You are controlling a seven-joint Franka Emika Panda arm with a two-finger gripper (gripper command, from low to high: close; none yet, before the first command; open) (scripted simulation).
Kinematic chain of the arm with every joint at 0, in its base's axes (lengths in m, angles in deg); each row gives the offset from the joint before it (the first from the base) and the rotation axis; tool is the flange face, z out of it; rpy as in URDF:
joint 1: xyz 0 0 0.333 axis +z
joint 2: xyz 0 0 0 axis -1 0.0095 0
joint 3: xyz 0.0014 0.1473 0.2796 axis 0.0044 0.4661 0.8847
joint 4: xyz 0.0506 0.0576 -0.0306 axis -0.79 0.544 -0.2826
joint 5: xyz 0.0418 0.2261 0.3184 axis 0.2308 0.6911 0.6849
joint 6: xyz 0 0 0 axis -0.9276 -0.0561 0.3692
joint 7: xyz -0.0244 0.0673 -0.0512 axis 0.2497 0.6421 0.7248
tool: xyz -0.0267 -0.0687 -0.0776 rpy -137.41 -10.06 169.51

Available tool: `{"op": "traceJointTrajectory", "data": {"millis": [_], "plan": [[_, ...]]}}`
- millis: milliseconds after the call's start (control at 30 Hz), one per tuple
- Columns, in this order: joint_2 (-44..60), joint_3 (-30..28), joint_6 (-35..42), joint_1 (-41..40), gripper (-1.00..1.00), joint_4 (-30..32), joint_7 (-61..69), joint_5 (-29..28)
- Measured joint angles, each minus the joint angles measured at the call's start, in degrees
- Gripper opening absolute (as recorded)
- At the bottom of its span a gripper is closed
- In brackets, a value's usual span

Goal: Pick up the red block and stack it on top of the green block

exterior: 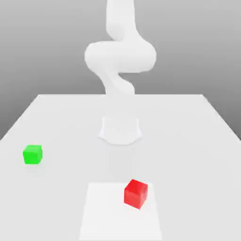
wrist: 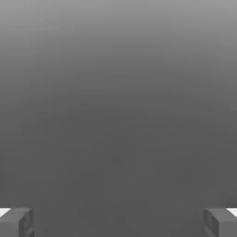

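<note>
The red block is a small bright red cube resting near the table's front, on a paler square patch. Farther back toward the exterior view's left lies the green block, well apart from the red one. The white arm rises from its base at the middle of the table and bends upward, high above both cubes. In the hand view my gripper is open, its grey fingertips spread wide with nothing between them, facing a plain grey background.
The white table spans the scene, its far edge behind the arm's base. Nothing else stands on it besides the two cubes and the base.
</note>
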Motion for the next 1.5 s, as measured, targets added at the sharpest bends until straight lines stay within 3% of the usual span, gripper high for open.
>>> {"op": "traceJointTrajectory", "data": {"millis": [300,600,733,867,967,1267,1467,1500], "plan": [[15.5,9.5,-8.4,-7.2,0.00,8.8,-15.7,-6.4],[30.4,13.1,-16.8,-10.7,0.00,17.4,-28.6,-9.3],[36.0,13.4,-20.8,-10.5,0.00,21.3,-31.8,-7.1],[40.3,13.8,-24.8,-8.6,0.00,25.3,-31.6,-0.2],[42.3,13.6,-26.7,-7.3,0.00,25.7,-31.8,1.3],[49.0,10.8,-32.2,-6.7,0.00,24.3,-36.2,-4.3],[54.8,5.5,-36.9,-2.9,0.00,23.9,-40.4,-10.2],[55.8,4.4,-37.7,-2.1,-1.00,23.9,-41.0,-11.0]]}}
